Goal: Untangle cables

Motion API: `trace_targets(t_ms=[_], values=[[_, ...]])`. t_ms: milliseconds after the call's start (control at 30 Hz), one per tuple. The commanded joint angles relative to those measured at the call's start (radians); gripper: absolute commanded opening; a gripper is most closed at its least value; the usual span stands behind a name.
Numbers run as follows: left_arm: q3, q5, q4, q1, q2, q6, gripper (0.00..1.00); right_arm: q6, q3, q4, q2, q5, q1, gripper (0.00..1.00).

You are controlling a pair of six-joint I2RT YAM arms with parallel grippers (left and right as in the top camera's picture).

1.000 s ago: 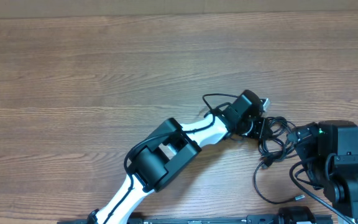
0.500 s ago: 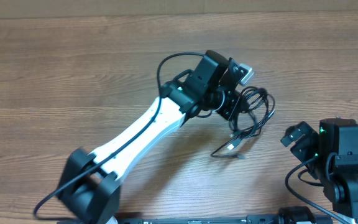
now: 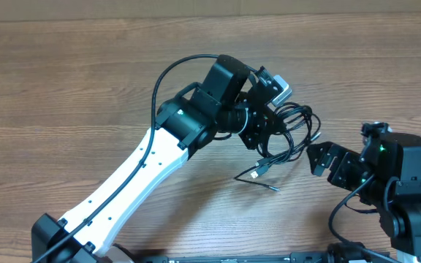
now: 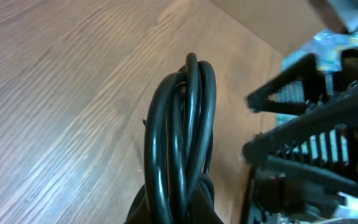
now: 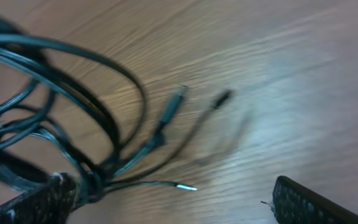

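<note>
From here I judge the untangling barely begun. The thin black cords [image 3: 292, 130] hang as one looped bundle right of centre over the brown wood-grain table [image 3: 64, 88], and only two small plug ends [image 3: 260, 172] trail loose on the near side. Separating the strands is all left to do. My left gripper [image 3: 263, 130], black on its white arm, is clamped tight on the bundle's loops. The right gripper [image 3: 320, 157] has its fingers spread wide and holds nothing, sitting just right of the bundle and apparently clear of it.
</note>
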Motion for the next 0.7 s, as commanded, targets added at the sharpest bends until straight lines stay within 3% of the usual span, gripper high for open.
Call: trace_targets(t_ms=[0, 167, 367, 433, 667], values=[[0.008, 0.119, -0.011, 0.026, -0.038, 0.041, 0.04, -0.127, 0.000, 0.024, -0.006, -0.155, -0.003, 0.97], [0.008, 0.278, -0.036, 0.049, -0.038, 0.087, 0.04, -0.190, 0.000, 0.051, -0.006, -0.209, -0.003, 0.89], [0.008, 0.343, -0.057, 0.050, -0.038, 0.090, 0.04, -0.197, 0.000, 0.096, -0.006, -0.208, -0.003, 0.79], [0.008, 0.375, -0.056, 0.050, -0.038, 0.090, 0.04, -0.203, 0.000, 0.103, -0.006, -0.206, -0.003, 0.74], [0.008, 0.427, -0.056, 0.050, -0.038, 0.097, 0.04, -0.204, -0.001, 0.102, -0.006, -0.126, -0.003, 0.40]])
